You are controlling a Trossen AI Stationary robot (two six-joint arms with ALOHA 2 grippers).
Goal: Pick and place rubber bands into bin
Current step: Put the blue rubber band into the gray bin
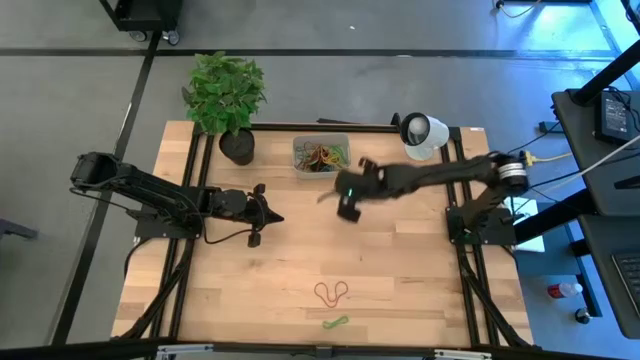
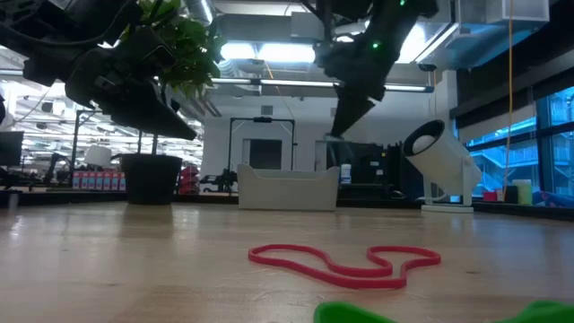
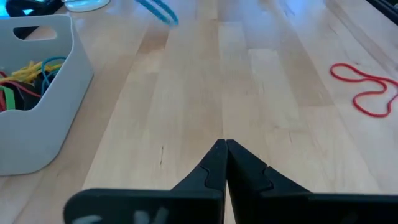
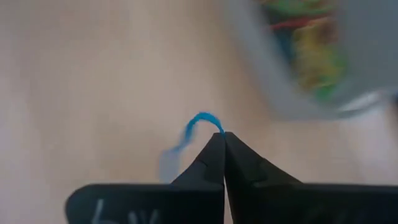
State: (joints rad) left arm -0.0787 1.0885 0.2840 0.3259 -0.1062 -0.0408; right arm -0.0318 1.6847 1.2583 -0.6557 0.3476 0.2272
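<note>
The bin [image 1: 320,156] is a pale tray at the far middle of the table, with several red, green and yellow rubber bands [image 3: 22,81] inside it. A red band [image 1: 332,292] and a green band [image 1: 335,322] lie flat on the table near its near edge. My right gripper [image 4: 222,135] hovers just near-side of the bin [image 4: 298,62], shut on a blue band [image 4: 200,122]. My left gripper [image 1: 278,217] is shut on nothing, left of centre above the table, also seen in its wrist view [image 3: 225,147]. My right gripper pinches the blue band between its two fingertips, at the end of the loop right beside the tips [image 4: 215,127]. The band is lifted clear of the table, and the rest of it trails slack beyond the fingers [image 3: 158,11].
A black plant pot [image 1: 237,146] with a leafy plant stands left of the bin. A white round lamp [image 1: 424,134] sits to the bin's right. Bare wooden table lies between the two grippers and the near edge, apart from the red band [image 2: 345,260] and the green one [image 2: 359,314].
</note>
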